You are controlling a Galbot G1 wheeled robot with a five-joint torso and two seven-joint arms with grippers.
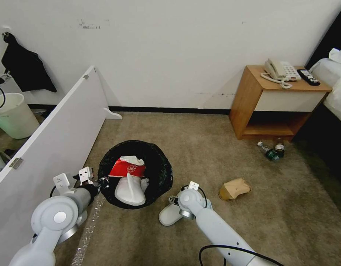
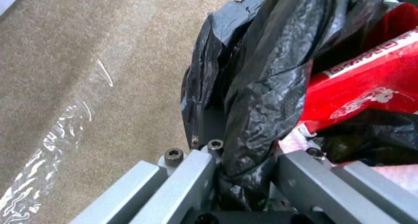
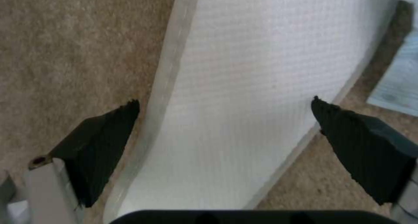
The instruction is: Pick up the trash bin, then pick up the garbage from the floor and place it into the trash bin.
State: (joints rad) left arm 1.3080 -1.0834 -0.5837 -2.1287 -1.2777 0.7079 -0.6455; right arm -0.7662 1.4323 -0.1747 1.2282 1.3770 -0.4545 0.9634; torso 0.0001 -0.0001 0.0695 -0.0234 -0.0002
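The trash bin (image 1: pixel 161 168), round and lined with a crinkly black bag, holds a red packet (image 1: pixel 128 169), a white slipper (image 1: pixel 130 190) and some tissue. My left gripper (image 1: pixel 102 182) is shut on the bin's left rim; in the left wrist view my left gripper (image 2: pixel 244 165) pinches the black bag (image 2: pixel 261 87) beside the red packet (image 2: pixel 365 83). My right gripper (image 1: pixel 174 201) is down over another white slipper (image 1: pixel 168 215) on the carpet. It stands open (image 3: pixel 226 119), one finger on each side of that slipper (image 3: pixel 257 103). A light-blue cloth (image 3: pixel 398 77) lies beside it.
A brown cardboard piece (image 1: pixel 234 188) and two plastic bottles (image 1: pixel 270 149) lie on the carpet to the right. The nightstand (image 1: pixel 251 107) carries a phone (image 1: pixel 281 70) and a remote (image 1: pixel 308 77). A white panel (image 1: pixel 55 136) leans at left, with a pale bucket (image 1: pixel 15 114) behind it. Clear plastic film (image 1: pixel 87 232) lies on the floor.
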